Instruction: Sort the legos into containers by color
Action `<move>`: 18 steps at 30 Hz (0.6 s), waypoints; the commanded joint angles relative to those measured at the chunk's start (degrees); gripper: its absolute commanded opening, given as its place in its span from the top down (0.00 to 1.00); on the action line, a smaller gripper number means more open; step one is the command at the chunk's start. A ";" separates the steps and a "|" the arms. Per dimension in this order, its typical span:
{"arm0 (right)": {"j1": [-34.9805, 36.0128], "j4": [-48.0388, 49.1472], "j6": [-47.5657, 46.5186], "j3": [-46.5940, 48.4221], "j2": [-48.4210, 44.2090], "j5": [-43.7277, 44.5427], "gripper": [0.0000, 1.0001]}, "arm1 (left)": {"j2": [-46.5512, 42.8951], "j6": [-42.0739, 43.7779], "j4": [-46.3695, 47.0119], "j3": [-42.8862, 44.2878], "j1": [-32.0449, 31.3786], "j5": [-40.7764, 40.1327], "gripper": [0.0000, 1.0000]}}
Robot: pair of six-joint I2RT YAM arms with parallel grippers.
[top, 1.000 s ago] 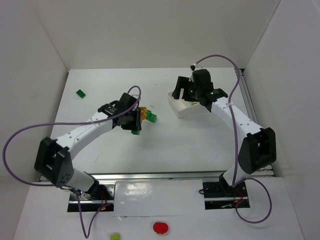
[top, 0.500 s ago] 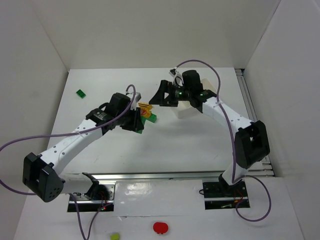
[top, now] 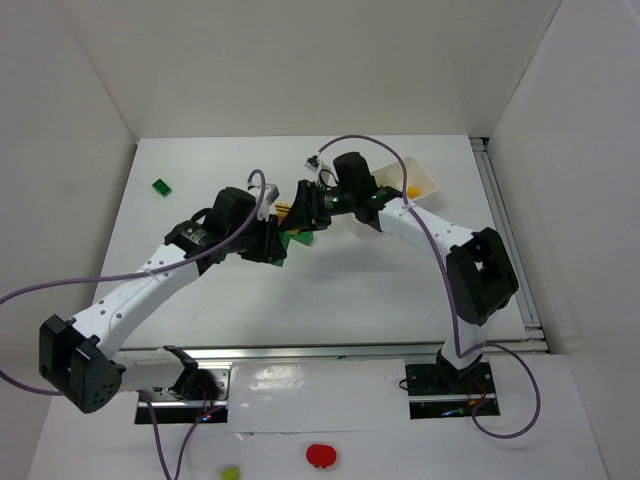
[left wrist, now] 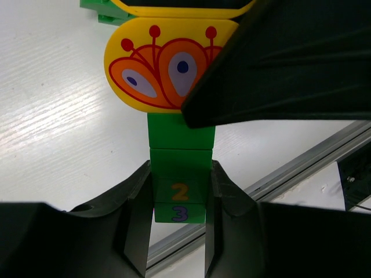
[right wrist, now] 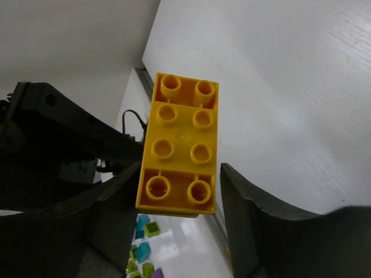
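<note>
Two arms, top view: both meet mid-table at one stack (top: 292,225) of legos, yellow on top and green below.
Left side, top view: left gripper (top: 277,247) is at the stack's near-left.
Right side, top view: right gripper (top: 303,210) is at its far-right.
Tray, top view: tray (top: 425,172) sits far right, well apart from the stack. One yellow-orange bit shows inside; which compartment, I can't make out.
Stray, top view: a lone green brick (top: 161,186) lies far left, all on its own.
Grip, left wrist view: narrow, with the fingers (left wrist: 139,220) pinched tight on the green bricks (left wrist: 179,174). The numbers two and three show between the pads.
Cap, left wrist view: a printed piece (left wrist: 156,69), yellow with orange petals, tops the green column.
Pincer, right wrist view: it straddles the yellow brick (right wrist: 181,145), studs facing the camera. One finger looks to be against it, with a sliver of daylight at the other. Clamped or not, I cannot tell.
Progress: early, by my reading. There's little in the tray, the stack is not yet pulled apart, and the stray is untouched.
Left to do: split yellow from green, bin each, then fetch the stray.
</note>
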 commanded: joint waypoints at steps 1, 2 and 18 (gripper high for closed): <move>0.91 7.94 3.02 -0.45 -0.05 0.69 0.41 | -2.01 0.48 1.77 -0.56 -0.07 0.81 1.00; 0.91 9.36 4.94 -1.33 -0.92 1.31 0.52 | -2.01 1.00 1.77 -1.26 -0.07 0.81 1.00; -1.20 5.95 2.76 -4.15 -6.73 15.10 0.63 | -3.07 -0.13 3.00 -7.42 -0.07 -1.38 1.00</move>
